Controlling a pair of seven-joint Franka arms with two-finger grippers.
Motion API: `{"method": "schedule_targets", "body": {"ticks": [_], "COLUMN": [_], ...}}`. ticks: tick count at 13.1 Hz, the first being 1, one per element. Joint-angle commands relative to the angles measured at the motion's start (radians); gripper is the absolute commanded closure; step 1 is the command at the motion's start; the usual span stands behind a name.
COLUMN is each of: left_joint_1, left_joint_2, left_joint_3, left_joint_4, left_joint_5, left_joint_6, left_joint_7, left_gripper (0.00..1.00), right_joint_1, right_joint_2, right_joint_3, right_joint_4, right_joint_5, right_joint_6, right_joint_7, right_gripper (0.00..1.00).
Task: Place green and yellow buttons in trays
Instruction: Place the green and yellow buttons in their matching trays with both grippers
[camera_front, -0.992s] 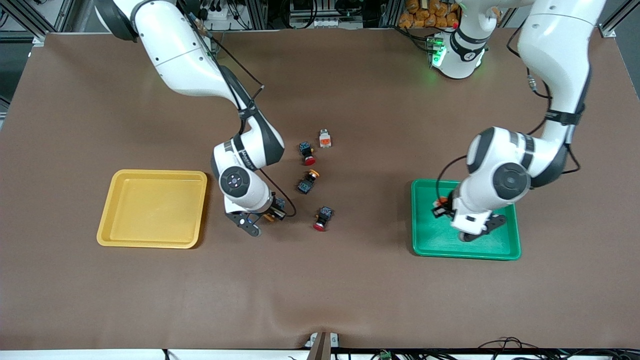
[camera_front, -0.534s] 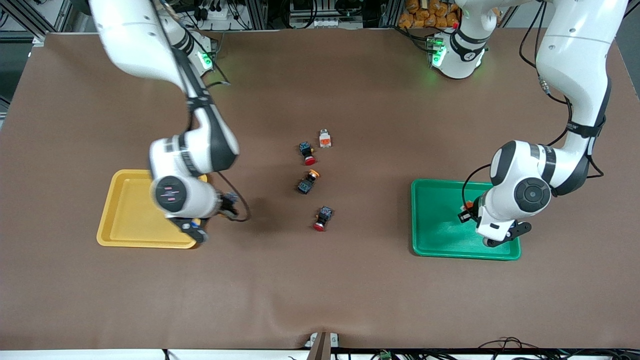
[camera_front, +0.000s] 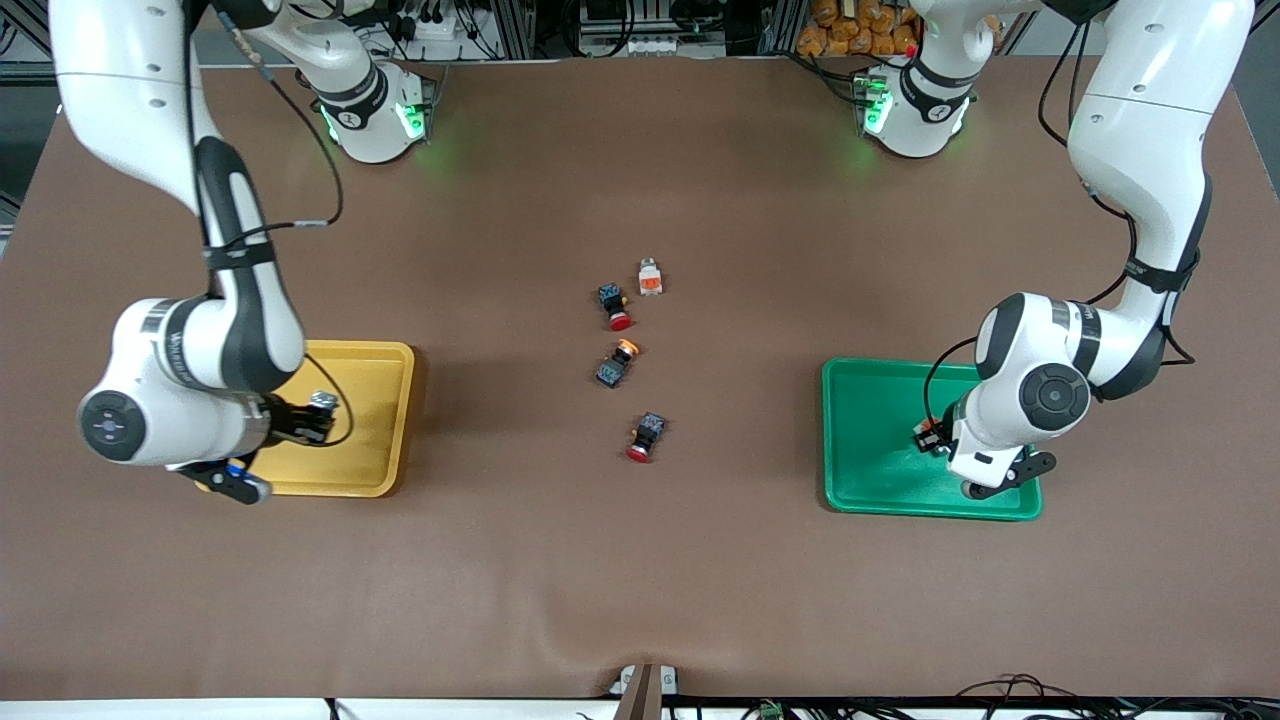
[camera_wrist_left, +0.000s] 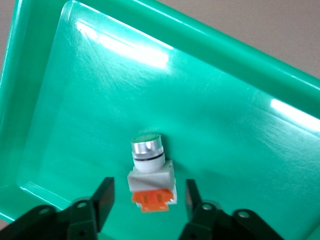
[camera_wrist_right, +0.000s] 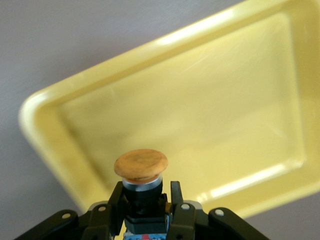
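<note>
My right gripper is shut on a black-bodied button with a round orange-yellow cap and holds it over the yellow tray, roughly above the tray's middle. My left gripper is open, low over the green tray. A pale grey-white button with an orange block lies in that tray between the fingers, clear of both. On the table lie another pale button and another yellow-capped black button.
Two black-bodied buttons with red caps lie among the others at mid-table, one beside the pale button, one nearest the front camera. The brown mat covers the whole table between the two trays.
My right arm has swung from mid-table to the yellow tray, carrying the yellow-capped button. My left gripper has shifted over the green tray toward the left arm's end.
</note>
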Motion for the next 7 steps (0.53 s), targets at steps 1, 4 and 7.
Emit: {"method": "schedule_targets", "body": {"ticks": [1, 4, 7], "left_joint_1": [0.019, 0.019, 0.019], "left_joint_2": [-0.048, -0.131, -0.203], "left_joint_3": [-0.016, -0.061, -0.118], "left_joint_4": [-0.006, -0.001, 0.002], "left_joint_5": [0.010, 0.010, -0.065], "left_joint_6": [-0.020, -0.120, -0.215], "left_joint_7": [-0.010, -0.010, -0.016], "left_gripper": [0.00, 0.00, 0.00], "right_joint_1": [-0.072, -0.119, -0.119], "right_joint_2": [-0.012, 0.001, -0.001], "right_joint_3": [0.021, 0.022, 0.022], "right_joint_4": [-0.097, -0.124, -0.190], "right_joint_5": [-0.012, -0.010, -0.010], "right_joint_6": [0.106, 0.137, 0.232], "right_joint_7": [-0.143, -0.220, -0.225], "right_gripper": [1.00, 1.00, 1.00]}}
